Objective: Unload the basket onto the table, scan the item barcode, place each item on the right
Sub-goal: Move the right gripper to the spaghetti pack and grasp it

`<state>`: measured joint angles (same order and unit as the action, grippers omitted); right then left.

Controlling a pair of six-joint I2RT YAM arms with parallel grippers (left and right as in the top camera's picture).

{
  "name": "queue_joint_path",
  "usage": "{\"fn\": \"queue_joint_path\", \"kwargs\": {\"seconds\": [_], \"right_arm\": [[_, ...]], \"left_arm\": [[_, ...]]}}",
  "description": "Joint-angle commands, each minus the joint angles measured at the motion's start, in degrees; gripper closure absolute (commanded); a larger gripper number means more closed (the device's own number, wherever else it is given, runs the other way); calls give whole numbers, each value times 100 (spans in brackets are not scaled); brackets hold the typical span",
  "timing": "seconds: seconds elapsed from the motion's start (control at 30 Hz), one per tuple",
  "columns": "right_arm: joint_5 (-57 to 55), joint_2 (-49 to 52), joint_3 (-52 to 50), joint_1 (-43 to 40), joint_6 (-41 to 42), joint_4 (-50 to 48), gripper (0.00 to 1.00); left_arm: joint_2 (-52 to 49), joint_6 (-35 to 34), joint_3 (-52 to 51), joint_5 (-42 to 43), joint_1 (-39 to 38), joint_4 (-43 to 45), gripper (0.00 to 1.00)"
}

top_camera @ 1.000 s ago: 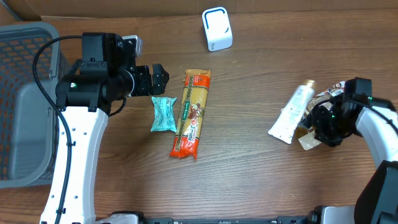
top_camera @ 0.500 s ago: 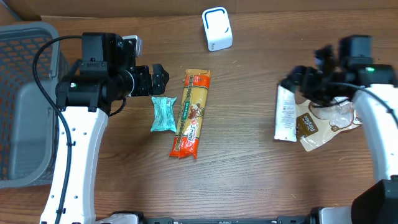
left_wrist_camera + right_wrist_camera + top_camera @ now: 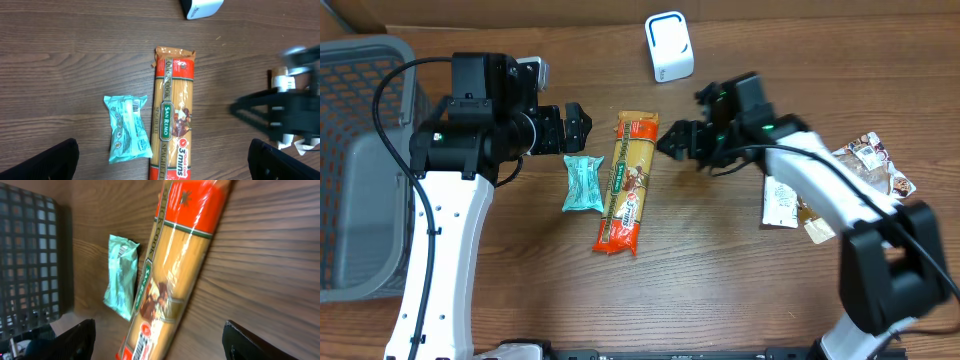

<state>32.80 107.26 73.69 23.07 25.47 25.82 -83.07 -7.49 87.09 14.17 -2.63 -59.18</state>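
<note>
the long spaghetti packet (image 3: 627,183) lies flat on the table (image 3: 720,290) with its printed face up. its top end points toward the white scanner (image 3: 668,46), which stands beyond that end, a little toward the right arm's side. i think this packet is the item to scan, because the right gripper (image 3: 670,140) hangs just beside its upper right edge and the right wrist camera looks directly along it. i cannot find the barcode in any view. probably it is on the underside, so the packet would need to be lifted and turned to the scanner.

a small teal packet (image 3: 582,183) lies just beside the spaghetti packet on the left arm's side, and whether they touch i cannot tell. a white tube (image 3: 780,200) and a brown pouch (image 3: 875,165) lie well apart from the spaghetti packet on the other side. the grey basket (image 3: 360,80) is far beyond the teal packet.

the right fingers (image 3: 75,340) are spread wide, with nothing between them, and they touch nothing. the left gripper (image 3: 578,127) hovers near the top end of the spaghetti packet, above the teal packet. its fingers (image 3: 55,160) are fully apart and empty, as if waiting.
</note>
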Motion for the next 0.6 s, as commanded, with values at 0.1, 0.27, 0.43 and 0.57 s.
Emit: {"fn": "queue_joint_path", "kwargs": {"seconds": [0.1,0.27,0.43,0.57], "right_arm": [[33,750,-42,415,531,-682,20],[22,1261,-42,673,894,-1080,25],[-245,1412,-48,807,1060,-1108,32],[-271,1416,-48,870,1056,-1187,59]], "left_arm": [[-20,87,28,28,-39,2,0],[-20,87,28,28,-39,2,0],[-20,87,28,28,-39,2,0],[-20,90,28,28,-39,2,0]]}}
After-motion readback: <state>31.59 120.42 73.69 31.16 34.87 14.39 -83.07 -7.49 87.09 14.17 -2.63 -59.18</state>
